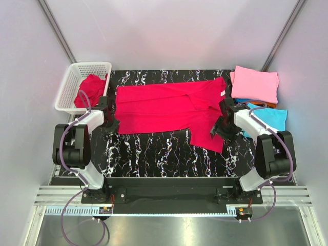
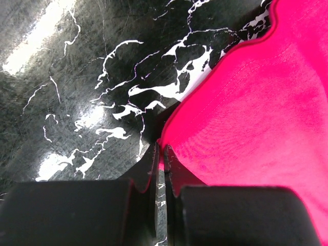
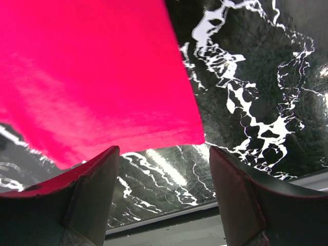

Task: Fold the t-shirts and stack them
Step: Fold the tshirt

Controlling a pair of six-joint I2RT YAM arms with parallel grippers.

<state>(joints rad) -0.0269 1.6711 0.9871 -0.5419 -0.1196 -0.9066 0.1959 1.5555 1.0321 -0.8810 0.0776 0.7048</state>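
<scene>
We've got two crimson-red cloth t-shirts, a flat t-shirt (image 1: 164,107) and a bunched t-shirt (image 1: 91,89), then one pink folded shirt (image 1: 255,83), one turquoise shirt (image 1: 271,117), one orange shirt (image 1: 269,104), and one white mesh basket (image 1: 66,92).

The black, white-veined table (image 1: 154,148) carries a red t-shirt (image 1: 164,107) spread flat across its far half. Just left of that shirt stands a white mesh basket (image 1: 66,92). Just right of the shirt lies a folded pile, with a pink t-shirt (image 1: 254,83) on top and a turquoise t-shirt (image 1: 274,118) showing beneath.
</scene>
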